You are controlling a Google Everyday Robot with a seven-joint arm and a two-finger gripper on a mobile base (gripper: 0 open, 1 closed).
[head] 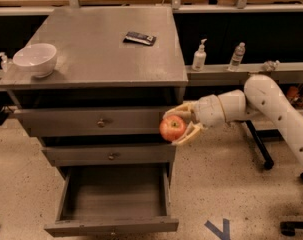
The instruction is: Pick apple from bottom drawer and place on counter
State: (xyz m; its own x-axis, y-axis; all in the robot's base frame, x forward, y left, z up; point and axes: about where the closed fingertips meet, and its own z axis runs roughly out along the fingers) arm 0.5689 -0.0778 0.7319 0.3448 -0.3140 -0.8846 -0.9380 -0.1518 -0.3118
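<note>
My gripper (180, 124) is shut on the apple (172, 128), a small red apple with orange-yellow patches. It holds the apple in the air at the right front corner of the cabinet, level with the top drawer's front. The bottom drawer (112, 223) is pulled out and its inside shows nothing. The counter (103, 49), the flat grey cabinet top, lies above and to the left of the gripper.
A white bowl (35, 59) stands at the counter's left edge and a dark flat packet (140, 38) lies near its back right. Bottles (199, 56) stand on a narrow ledge to the right. A dark stand's leg (258, 144) rests on the floor behind my arm.
</note>
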